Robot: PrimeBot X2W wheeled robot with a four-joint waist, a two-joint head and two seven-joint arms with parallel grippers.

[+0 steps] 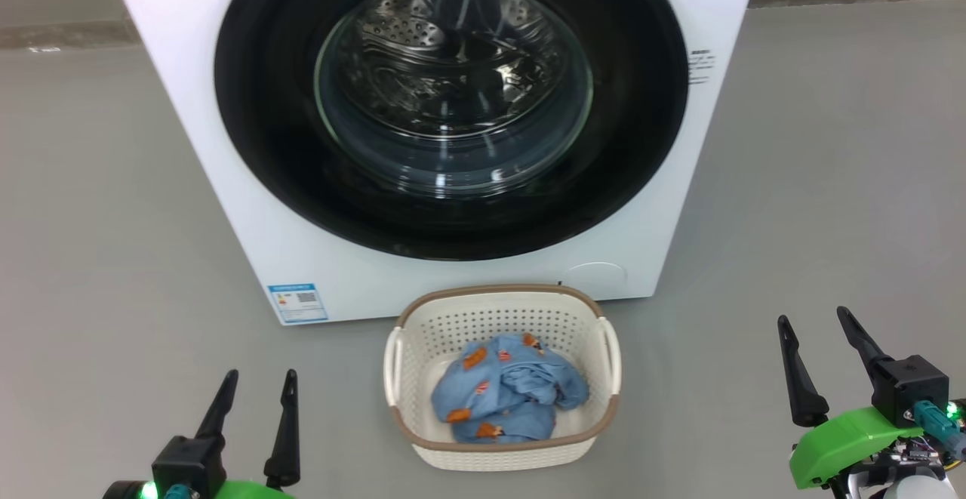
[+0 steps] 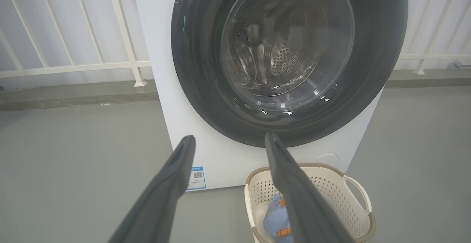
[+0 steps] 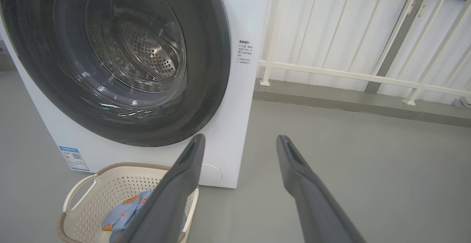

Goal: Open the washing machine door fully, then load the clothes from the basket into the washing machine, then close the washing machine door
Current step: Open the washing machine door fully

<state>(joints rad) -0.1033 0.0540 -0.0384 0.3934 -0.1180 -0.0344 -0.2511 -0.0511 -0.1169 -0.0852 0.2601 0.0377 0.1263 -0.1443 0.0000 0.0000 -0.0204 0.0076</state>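
On the floor before the washing machine (image 1: 279, 257), we find the basket (image 1: 501, 318) with the clothes (image 1: 506, 389) bunched inside. The washing machine door (image 1: 453, 91) sits slightly ajar. Our left gripper (image 1: 260, 374) and right gripper (image 1: 813, 316) flank the basket, clear of it, fingers spread wide, holding nothing.
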